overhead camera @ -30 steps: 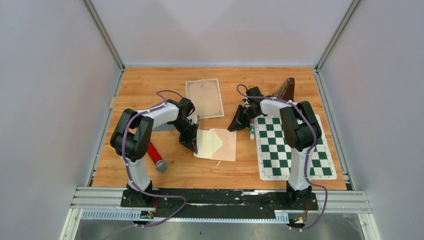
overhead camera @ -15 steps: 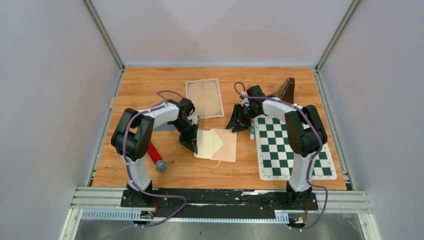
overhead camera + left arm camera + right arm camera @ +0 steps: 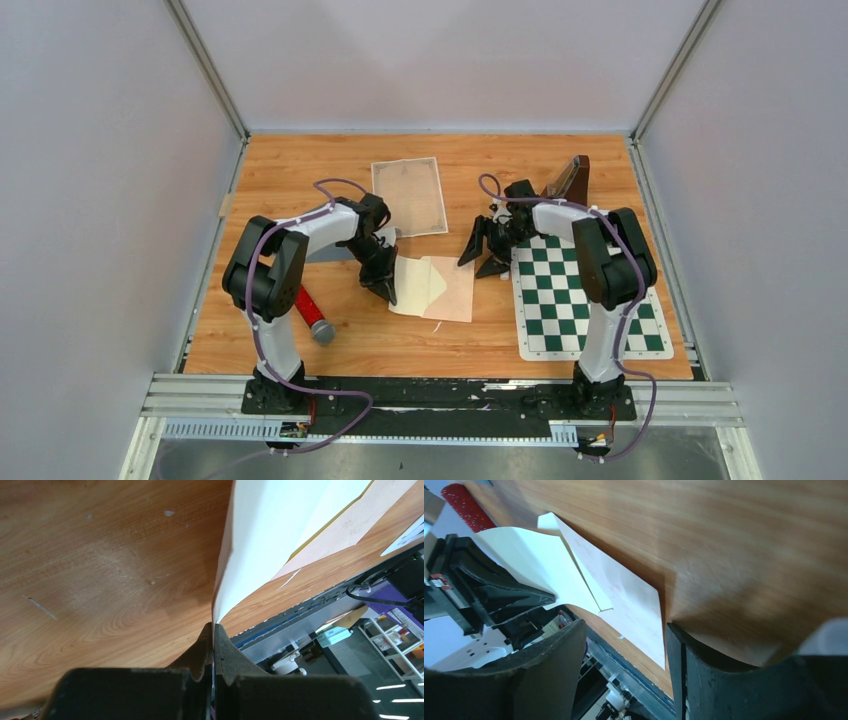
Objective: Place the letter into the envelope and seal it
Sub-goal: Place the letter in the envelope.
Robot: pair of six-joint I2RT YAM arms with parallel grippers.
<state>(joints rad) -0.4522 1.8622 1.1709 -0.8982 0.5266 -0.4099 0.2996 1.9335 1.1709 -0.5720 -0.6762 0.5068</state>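
Note:
The pale pink envelope [image 3: 452,290] lies flat mid-table with its white flap [image 3: 417,284] turned out to the left. My left gripper [image 3: 386,291] is shut on the flap's left edge; in the left wrist view the white flap [image 3: 265,535] rises from the pinched jaws of the left gripper [image 3: 213,625], with the pink envelope body [image 3: 345,530] beyond. The letter [image 3: 408,196], a bordered sheet, lies flat behind the envelope, untouched. My right gripper [image 3: 482,255] hangs open just right of the envelope's far corner, holding nothing. In the right wrist view the right gripper [image 3: 624,625] frames the envelope [image 3: 634,600].
A green-and-white chessboard mat [image 3: 585,295] covers the right side under the right arm. A red-handled microphone [image 3: 312,312] lies front left beside the left arm. A dark brown wooden piece [image 3: 572,178] stands at the back right.
My right gripper has opened wide and drifted slightly right, covering the green-capped stick that showed beside it. The left gripper and the flap have not moved.

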